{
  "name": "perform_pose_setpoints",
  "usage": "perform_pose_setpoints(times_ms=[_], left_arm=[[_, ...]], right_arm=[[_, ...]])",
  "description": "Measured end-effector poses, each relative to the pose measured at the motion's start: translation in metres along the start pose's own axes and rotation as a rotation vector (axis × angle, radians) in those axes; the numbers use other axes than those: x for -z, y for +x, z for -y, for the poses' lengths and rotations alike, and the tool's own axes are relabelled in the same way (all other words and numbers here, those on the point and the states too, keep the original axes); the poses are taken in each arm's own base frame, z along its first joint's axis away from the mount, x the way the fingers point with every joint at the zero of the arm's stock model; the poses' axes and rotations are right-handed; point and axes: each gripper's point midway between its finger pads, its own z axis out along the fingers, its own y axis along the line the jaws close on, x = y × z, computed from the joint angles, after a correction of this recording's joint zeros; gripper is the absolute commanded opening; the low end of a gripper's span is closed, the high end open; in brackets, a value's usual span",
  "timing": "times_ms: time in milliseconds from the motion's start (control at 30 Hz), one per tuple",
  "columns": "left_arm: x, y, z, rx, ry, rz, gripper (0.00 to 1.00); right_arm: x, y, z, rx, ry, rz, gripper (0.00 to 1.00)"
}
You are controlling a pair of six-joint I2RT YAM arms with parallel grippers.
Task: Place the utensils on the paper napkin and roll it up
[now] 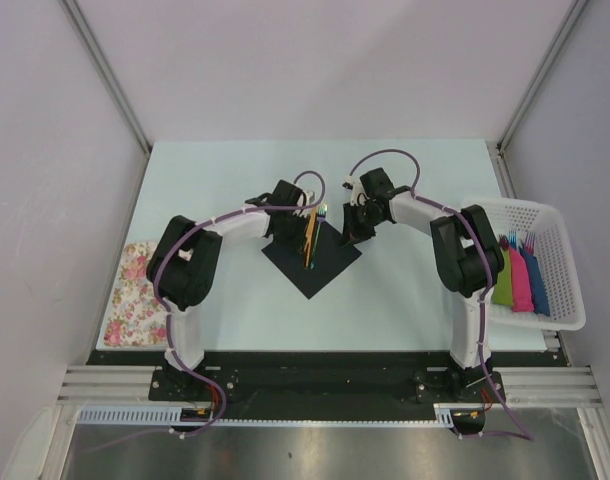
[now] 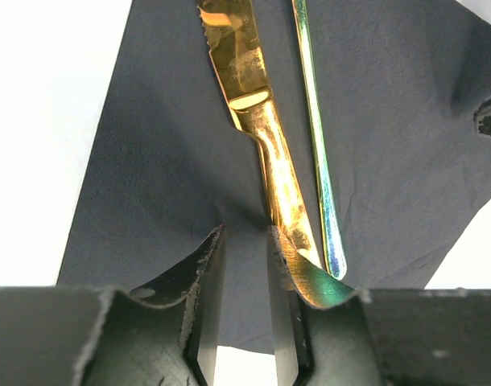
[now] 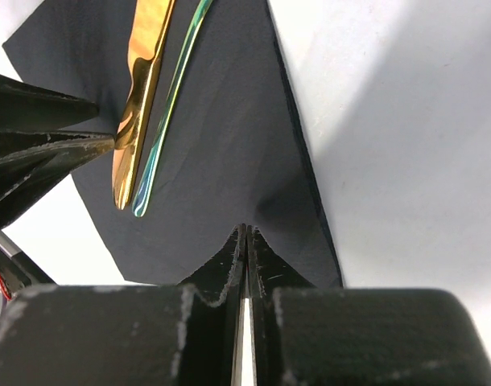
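Note:
The black paper napkin (image 1: 315, 265) lies as a diamond at the table's middle. On it rest the utensils: a gold knife (image 2: 253, 104) and a slim iridescent green piece (image 2: 314, 121) seen edge-on, side by side. My left gripper (image 2: 245, 233) sits low over the napkin's left side with a narrow gap between its jaws. The sheet shows in that gap, and the right finger (image 2: 287, 265) touches the knife's handle end. My right gripper (image 3: 246, 229) is shut at the napkin's right side, where the paper (image 3: 229, 121) lies flat.
A white basket (image 1: 555, 225) at the right holds green, pink and blue bundles (image 1: 520, 280). A floral cloth (image 1: 135, 295) lies at the table's left edge. Both arms (image 1: 225, 230) bend inward over the table's middle.

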Motion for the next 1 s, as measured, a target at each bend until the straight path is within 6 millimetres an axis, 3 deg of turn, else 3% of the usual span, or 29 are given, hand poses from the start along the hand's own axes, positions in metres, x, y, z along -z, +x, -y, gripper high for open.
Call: perform_pose_setpoints(times_ms=[1000], left_arm=[[0.0,0.0002,0.0031,-0.006,0.008,-0.001,0.38]], right_arm=[[-0.002,0.001,0.0057,0.008,0.029,-0.002,0.03]])
